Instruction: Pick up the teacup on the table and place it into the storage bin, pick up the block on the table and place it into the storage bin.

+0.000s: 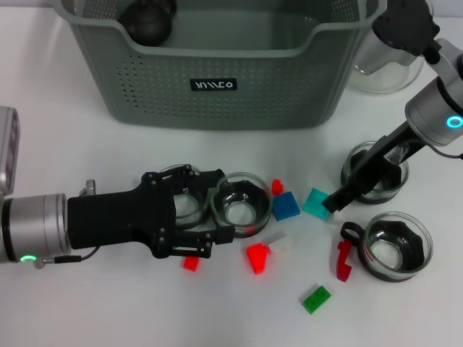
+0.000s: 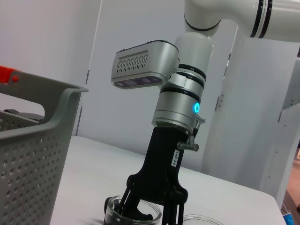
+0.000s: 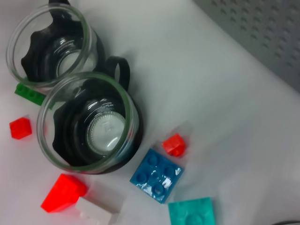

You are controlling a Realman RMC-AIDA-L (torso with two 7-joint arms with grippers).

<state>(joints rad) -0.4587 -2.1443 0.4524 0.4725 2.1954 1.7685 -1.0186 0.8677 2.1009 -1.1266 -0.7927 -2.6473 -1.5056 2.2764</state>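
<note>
Four glass teacups with dark inserts stand on the white table. My left gripper (image 1: 223,204) is open; its black fingers are in the air above two teacups. My right gripper (image 1: 353,189) is open over a third teacup (image 1: 387,181); in the left wrist view one finger (image 2: 129,206) dips into that teacup (image 2: 112,212) and the other stays outside. A blue block (image 1: 286,206), a teal block (image 1: 316,202) and a red block (image 1: 257,257) lie between the arms. The storage bin (image 1: 217,87) stands behind.
A fourth teacup (image 1: 396,247) stands at the right with a red piece (image 1: 343,262) beside it. A green block (image 1: 316,298) lies near the front. A glass pot (image 1: 383,61) with a dark lid stands right of the bin. A dark round object (image 1: 148,18) lies in the bin.
</note>
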